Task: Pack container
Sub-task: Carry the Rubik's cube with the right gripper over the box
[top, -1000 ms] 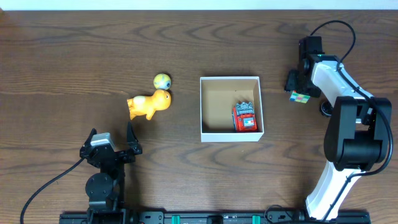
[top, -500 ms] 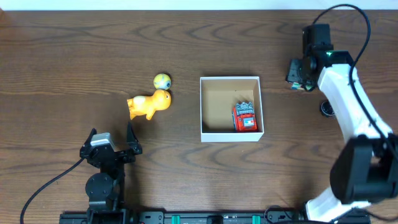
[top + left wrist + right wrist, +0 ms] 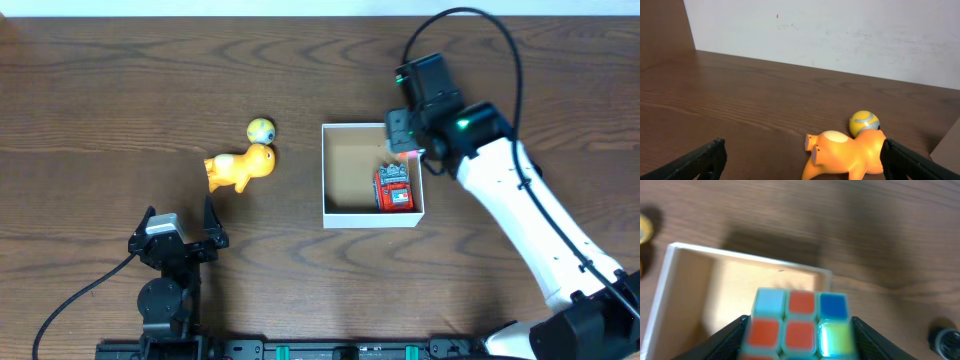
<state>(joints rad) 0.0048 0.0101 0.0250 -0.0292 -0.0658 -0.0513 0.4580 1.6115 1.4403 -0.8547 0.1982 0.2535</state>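
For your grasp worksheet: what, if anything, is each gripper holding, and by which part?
The right gripper holds the puzzle cube by two opposite sides; the left gripper holds nothing.

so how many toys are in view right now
4: orange animal and yellow ball left of the container, red toy inside it, colour cube in the right claw; the arm may hide more.

The container [image 3: 350, 165], a shallow square box with white walls and brown floor, lies flat, open side up.
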